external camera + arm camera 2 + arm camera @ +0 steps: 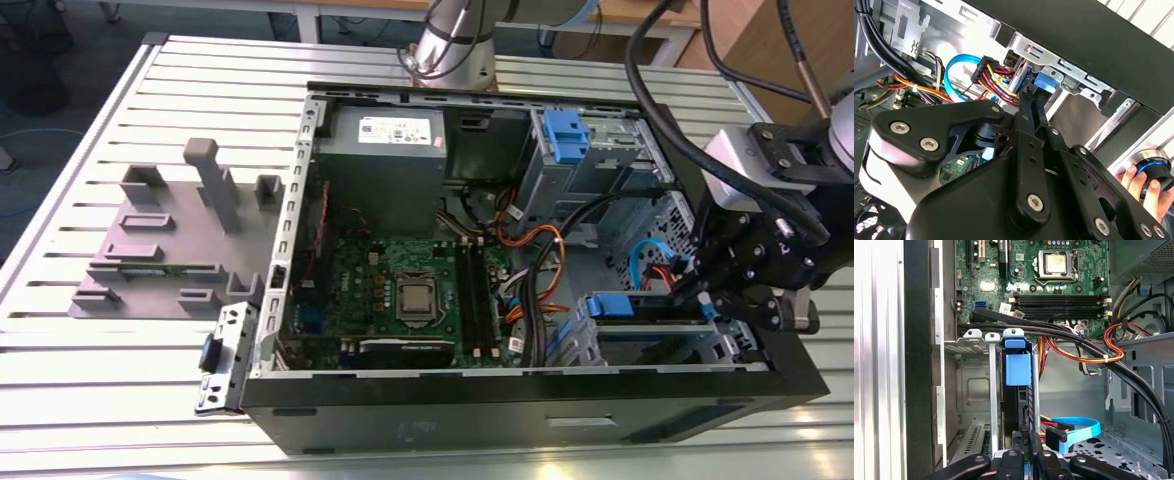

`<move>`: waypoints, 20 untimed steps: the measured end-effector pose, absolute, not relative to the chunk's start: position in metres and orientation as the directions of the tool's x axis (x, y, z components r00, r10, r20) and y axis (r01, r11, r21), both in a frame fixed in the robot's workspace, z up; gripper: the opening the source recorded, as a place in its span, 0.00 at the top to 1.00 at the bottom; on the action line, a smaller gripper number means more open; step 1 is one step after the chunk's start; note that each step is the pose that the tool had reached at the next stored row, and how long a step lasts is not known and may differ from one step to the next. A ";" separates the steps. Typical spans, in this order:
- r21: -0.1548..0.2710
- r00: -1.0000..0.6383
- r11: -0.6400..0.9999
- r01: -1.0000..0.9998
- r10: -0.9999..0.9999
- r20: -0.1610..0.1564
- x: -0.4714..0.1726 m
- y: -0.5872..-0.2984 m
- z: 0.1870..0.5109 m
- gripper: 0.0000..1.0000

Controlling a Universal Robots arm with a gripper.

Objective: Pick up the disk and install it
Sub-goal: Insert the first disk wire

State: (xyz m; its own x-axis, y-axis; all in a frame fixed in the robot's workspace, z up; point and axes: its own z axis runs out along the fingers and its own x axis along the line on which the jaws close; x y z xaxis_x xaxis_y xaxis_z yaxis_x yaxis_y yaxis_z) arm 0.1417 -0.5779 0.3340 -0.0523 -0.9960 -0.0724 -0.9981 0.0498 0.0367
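The disk (pixel 617 305) stands on edge in the drive bay at the open computer case's front corner, on the exterior view's right; its blue caddy tab faces the motherboard. In the first wrist view the disk (pixel 1018 367) runs down its slot between grey metal rails. My gripper (pixel 685 290) reaches into the case from the exterior view's right. Its fingers lie close together with their tips at the disk's cable end, as both wrist views show. The gripper (pixel 1029 442) holds nothing between its fingers. In the second wrist view the gripper (pixel 1029 100) points at the blue caddy end (pixel 1046 82).
A grey slotted holder (pixel 174 240) sits on the slatted table on the exterior view's left. A blue bracket (pixel 567 135) is fixed to the upper drive bay. Power and blue data cables (pixel 1079 432) crowd the bay. A hand (pixel 1141 182) rests on a round knob outside the case.
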 end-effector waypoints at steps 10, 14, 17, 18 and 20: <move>0.037 -0.052 0.050 -0.998 -0.996 -0.072 0.141 -0.577 0.334 0.83; 0.037 -0.052 0.050 -0.998 -0.996 -0.073 0.141 -0.575 0.333 0.83; 0.037 -0.052 0.050 -0.998 -0.996 -0.072 0.141 -0.574 0.333 0.83; 0.037 -0.052 0.050 -0.998 -0.996 -0.072 0.141 -0.574 0.333 0.83; 0.037 -0.052 0.050 -0.998 -0.996 -0.072 0.141 -0.574 0.333 0.83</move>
State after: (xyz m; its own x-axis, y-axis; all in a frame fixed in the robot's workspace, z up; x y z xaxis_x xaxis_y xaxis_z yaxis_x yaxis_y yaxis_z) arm 0.1411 -0.5739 0.3331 -0.0524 -0.9960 -0.0724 -0.9981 0.0498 0.0366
